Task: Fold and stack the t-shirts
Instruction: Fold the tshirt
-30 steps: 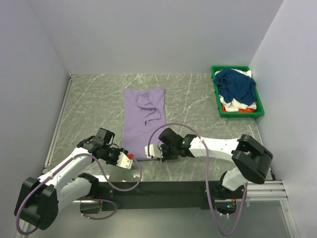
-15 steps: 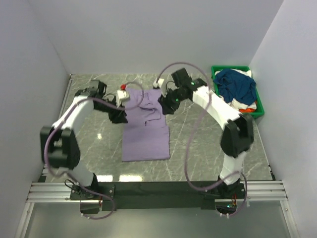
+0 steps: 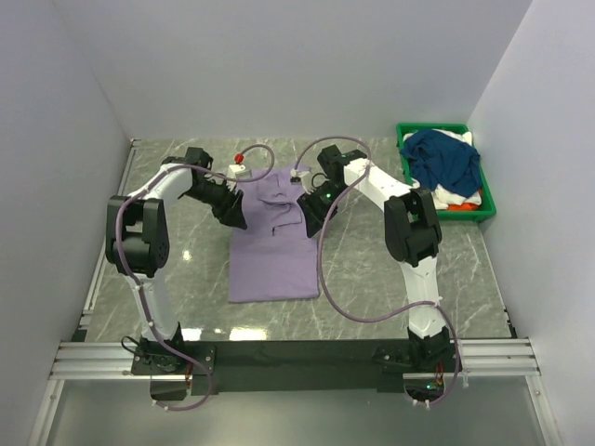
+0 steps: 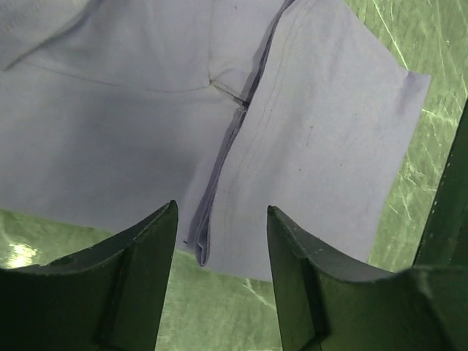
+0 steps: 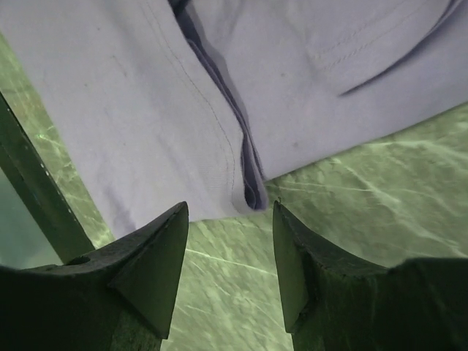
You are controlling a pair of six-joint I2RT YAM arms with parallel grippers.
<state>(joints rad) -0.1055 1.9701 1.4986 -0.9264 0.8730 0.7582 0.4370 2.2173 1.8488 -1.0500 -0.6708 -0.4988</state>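
1. The lavender shirt point(image 3: 274, 251) lies flat on the table point(image 3: 381, 269) at the centre of the top view. It is a long narrow strip, and its upper end is rumpled where cloth is folded inward.
2. My left gripper point(image 3: 236, 219) sits at the shirt's upper left edge, left of centre in the top view.
3. In the left wrist view my left gripper point(image 4: 221, 219) has its jaws parted and nothing between them. The shirt point(image 4: 314, 131) fills the upper part of that frame. A folded edge runs from top centre down to the hem, and it ends in the gap between my fingers point(image 4: 146, 256).
4. My right gripper point(image 3: 312, 214) sits at the shirt's upper right edge, just right of centre in the top view.
5. In the right wrist view my right gripper point(image 5: 230, 212) is also spread and holds nothing. The shirt point(image 5: 131, 102) covers the upper part of the frame. A doubled hem corner hangs just above the gap, and bare table point(image 5: 351, 197) shows at the right.
6. The bin point(image 3: 406, 181) stands at the upper right of the top view, well apart from both grippers. A navy shirt point(image 3: 446, 158) is heaped on top in it, with white cloth point(image 3: 457, 193) and orange cloth point(image 3: 435, 204) showing beneath.
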